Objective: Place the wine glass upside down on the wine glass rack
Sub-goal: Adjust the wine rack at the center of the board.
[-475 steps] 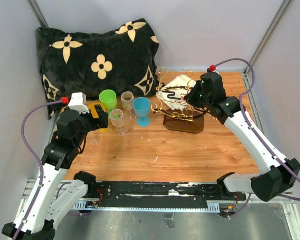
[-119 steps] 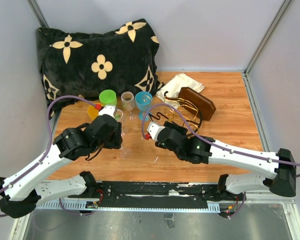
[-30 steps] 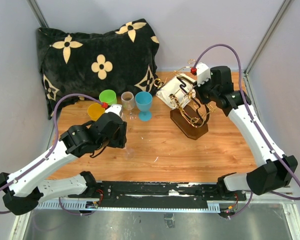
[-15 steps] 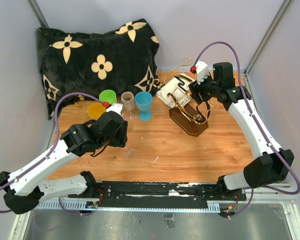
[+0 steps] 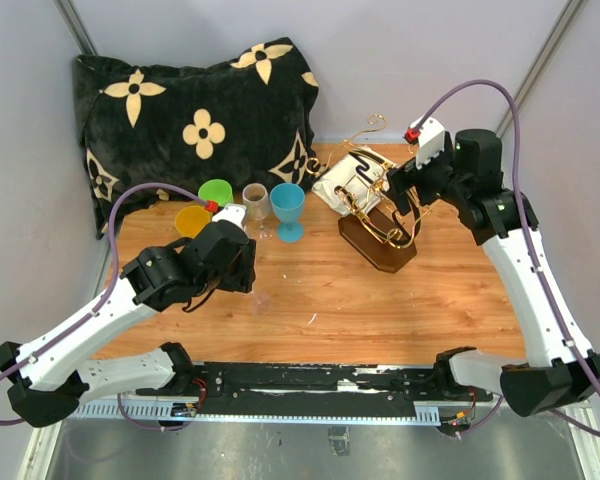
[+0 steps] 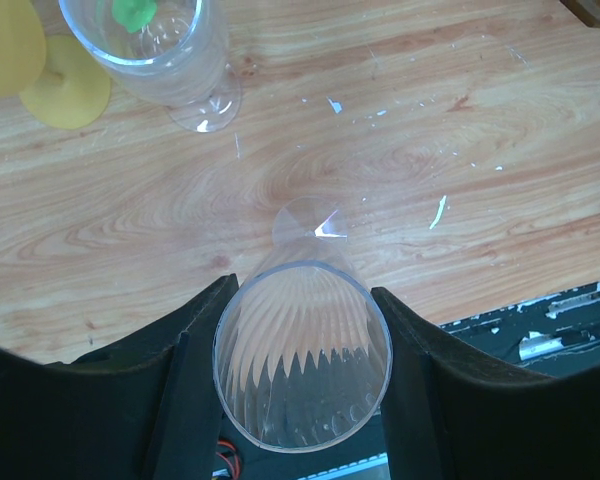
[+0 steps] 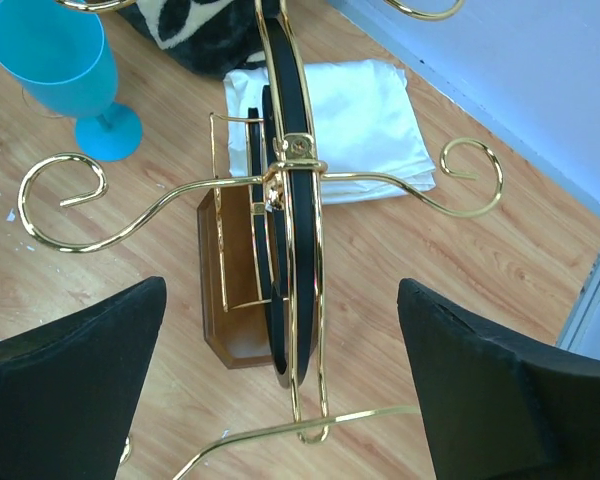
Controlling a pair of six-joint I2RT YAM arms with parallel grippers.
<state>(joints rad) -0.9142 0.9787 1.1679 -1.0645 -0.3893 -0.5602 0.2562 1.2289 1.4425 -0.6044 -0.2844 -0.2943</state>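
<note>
Wine glass (image 6: 302, 370), clamped in left gripper (image 6: 302, 340): invert, then hook foot onto wine glass rack (image 7: 298, 240). Right gripper (image 7: 283, 330) spread wide, empty.

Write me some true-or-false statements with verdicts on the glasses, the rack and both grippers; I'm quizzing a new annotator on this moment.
1. The left gripper grips a clear ribbed wine glass. True.
2. That glass has its rim turned down toward the wooden table. False: the rim faces up at the wrist camera, the foot toward the table.
3. The right gripper is clamped on the gold wire wine glass rack. False: its jaws stand wide open, one on each side of the rack.
4. The rack stands upright on its dark brown wooden base. True.
5. The blue goblet hangs from the rack. False: it stands on the table left of the rack; no glass hangs there.
</note>
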